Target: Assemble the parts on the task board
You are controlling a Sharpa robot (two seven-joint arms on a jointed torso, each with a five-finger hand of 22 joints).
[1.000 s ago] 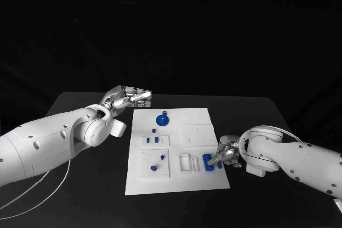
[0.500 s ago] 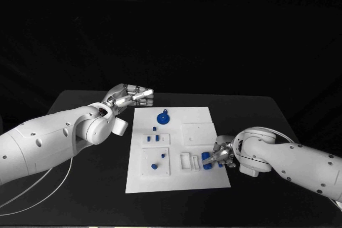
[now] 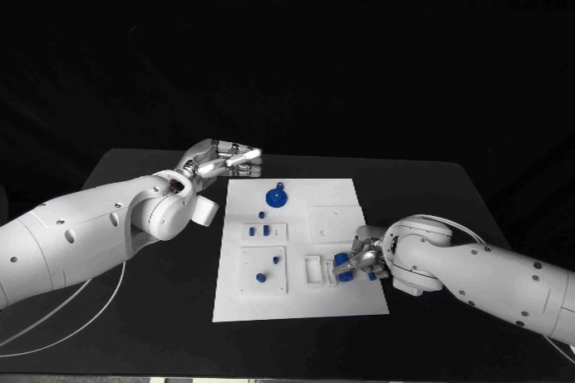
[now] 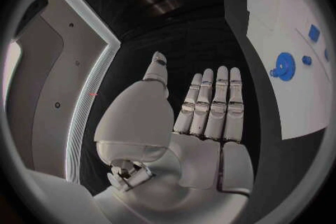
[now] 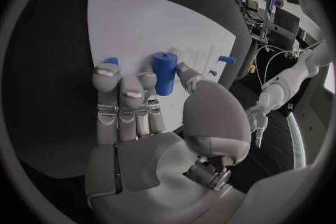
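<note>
The white task board (image 3: 300,304) lies mid-table. My right hand (image 3: 364,255) is over its right edge and pinches a blue cylinder (image 3: 343,266) between thumb and fingers, just above white fixtures (image 3: 314,270). The right wrist view shows that cylinder (image 5: 165,71) upright at the fingertips (image 5: 125,85). A round blue part with a loop (image 3: 274,200) lies near the board's far end, and small blue parts (image 3: 257,230) (image 3: 260,277) stand on the left half. My left hand (image 3: 223,160) hovers off the board's far left corner, flat and holding nothing (image 4: 210,106).
The black table (image 3: 144,316) surrounds the board on all sides. A white cable (image 3: 84,304) trails under my left arm. In the left wrist view the round blue part (image 4: 283,65) and the board (image 4: 301,101) lie off to one side of the hand.
My right hand has moved a little to the left over the board, carrying the blue cylinder toward the white fixtures. The left hand has hardly shifted.
</note>
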